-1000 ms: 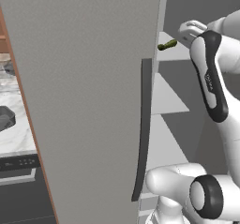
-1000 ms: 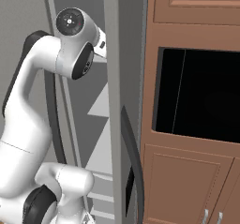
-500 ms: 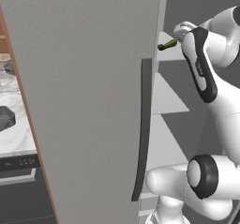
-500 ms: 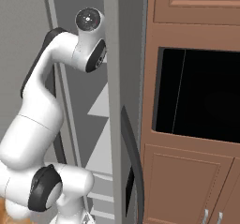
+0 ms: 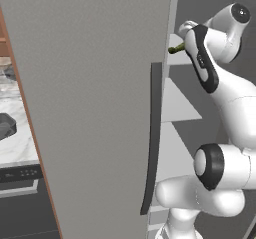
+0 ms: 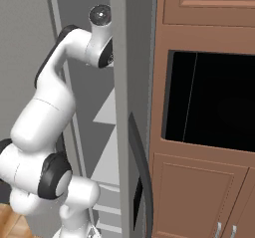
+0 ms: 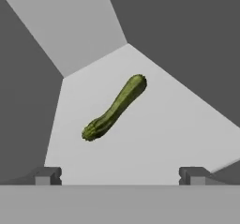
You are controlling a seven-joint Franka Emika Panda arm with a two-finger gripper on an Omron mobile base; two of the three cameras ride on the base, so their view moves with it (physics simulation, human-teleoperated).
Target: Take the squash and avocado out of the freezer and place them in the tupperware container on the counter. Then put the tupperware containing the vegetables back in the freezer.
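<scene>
The freezer (image 5: 95, 93) stands with its broad grey door swung open, the dark handle (image 5: 152, 133) along the door's edge. My arm reaches into its upper compartment. On a pale shelf (image 7: 154, 143) lies the squash (image 7: 115, 108), long, dark green and slightly curved; its tip shows beside my wrist (image 5: 176, 49). My gripper (image 7: 120, 176) is open, fingertips wide apart, short of the squash with nothing between them. The avocado is hidden. The tupperware container (image 5: 6, 125), a dark grey tub, sits on the marble counter (image 5: 20, 145) at far left.
The open door stands between my arm and the counter. A black appliance panel (image 5: 20, 175) runs under the counter. Brown cabinets with a black oven recess (image 6: 209, 102) flank the freezer's right side (image 6: 130, 82). Lower pale shelves (image 5: 172, 148) step down below my arm.
My arm has stretched upward and deeper into the freezer's upper compartment. The jaws have stayed open and the squash has not moved.
</scene>
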